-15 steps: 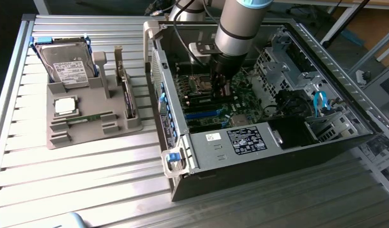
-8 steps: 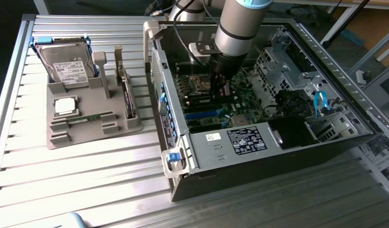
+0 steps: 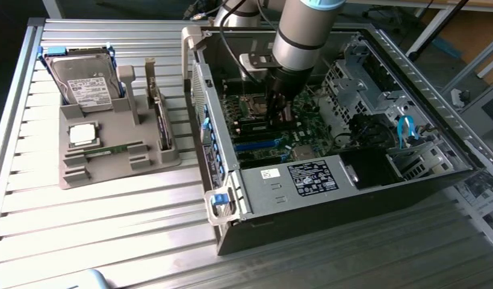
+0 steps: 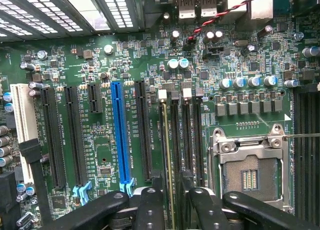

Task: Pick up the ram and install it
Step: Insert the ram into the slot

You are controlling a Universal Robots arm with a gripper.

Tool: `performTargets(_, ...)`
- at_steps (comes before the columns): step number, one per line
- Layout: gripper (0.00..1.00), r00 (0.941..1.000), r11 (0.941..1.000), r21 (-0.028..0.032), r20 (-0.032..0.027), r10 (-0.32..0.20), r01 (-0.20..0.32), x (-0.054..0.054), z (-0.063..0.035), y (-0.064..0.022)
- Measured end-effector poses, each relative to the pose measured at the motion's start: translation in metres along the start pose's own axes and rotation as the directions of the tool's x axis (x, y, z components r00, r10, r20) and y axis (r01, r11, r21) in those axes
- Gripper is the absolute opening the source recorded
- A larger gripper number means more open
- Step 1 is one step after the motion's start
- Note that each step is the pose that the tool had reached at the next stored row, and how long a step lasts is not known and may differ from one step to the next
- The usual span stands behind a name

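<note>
- The computer case (image 3: 327, 174) is lying on its side on the slatted metal table (image 3: 109, 229), open at the top, with the green motherboard (image 3: 298, 129) showing inside it.
- The robot arm (image 3: 303, 36) is reaching down into the case, and the gripper (image 3: 277, 107) is hanging just above the motherboard near the memory slots.
- In the wrist view the gripper's black fingers (image 4: 150, 210) are standing apart, a moderate gap between them, straddling one memory slot without gripping anything.
- The ram (image 4: 167, 155) is sitting edge-up in that memory slot, a thin green-gold strip running along the slot, between the two fingers.
- Beside the memory slots the empty processor socket (image 4: 250, 175) is showing its metal frame, and on the other side the blue expansion slot (image 4: 120, 130) is standing among black ones.
- On the exterior view's left, a grey holder tray (image 3: 109, 153) is resting on the table, well apart from the gripper.
- The tray is carrying a hard drive (image 3: 84, 84) propped upright at the back, a square silver processor chip (image 3: 82, 133) lying flat in a recess, and a second thin green stick (image 3: 109, 149) lying in a groove near the front.
</note>
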State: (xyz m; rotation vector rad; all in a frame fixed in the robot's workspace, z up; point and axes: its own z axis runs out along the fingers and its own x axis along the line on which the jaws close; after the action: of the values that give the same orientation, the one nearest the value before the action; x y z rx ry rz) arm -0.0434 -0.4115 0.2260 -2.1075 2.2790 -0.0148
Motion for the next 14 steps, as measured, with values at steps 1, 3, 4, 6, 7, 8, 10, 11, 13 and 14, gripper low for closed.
performTargets(1,0.27,1.0,1.0,0.0,0.0,0.0,0.0,0.0,-0.0014,-0.0001)
performTargets(3,0.27,1.0,1.0,0.0001,0.0002,0.0,0.0,0.0,-0.0056,-0.0002)
performTargets(4,0.27,1.0,1.0,0.0001,0.0001,0.0,0.0,0.0,-0.0076,-0.0002)
performTargets(6,0.27,1.0,1.0,0.0,0.0006,0.0,0.0,0.0,-0.0116,-0.0004)
performTargets(7,0.27,1.0,1.0,0.0,0.001,0.0,0.0,0.0,-0.0138,-0.0004)
performTargets(8,0.27,1.0,1.0,0.0,0.0013,0.0,0.0,0.0,-0.0157,-0.0005)
performTargets(10,0.27,1.0,1.0,0.0,0.0015,0.0,0.0,0.0,-0.0164,-0.0005)
performTargets(11,0.27,1.0,1.0,0.0,0.0014,0.0,0.0,0.0,-0.0167,-0.0006)
performTargets(13,0.27,1.0,1.0,-0.0001,0.001,0.0,0.0,-0.001,-0.0174,-0.0006)
performTargets(14,0.26,1.0,1.0,0.0,0.0,0.0,0.0,-0.001,-0.0177,-0.0005)
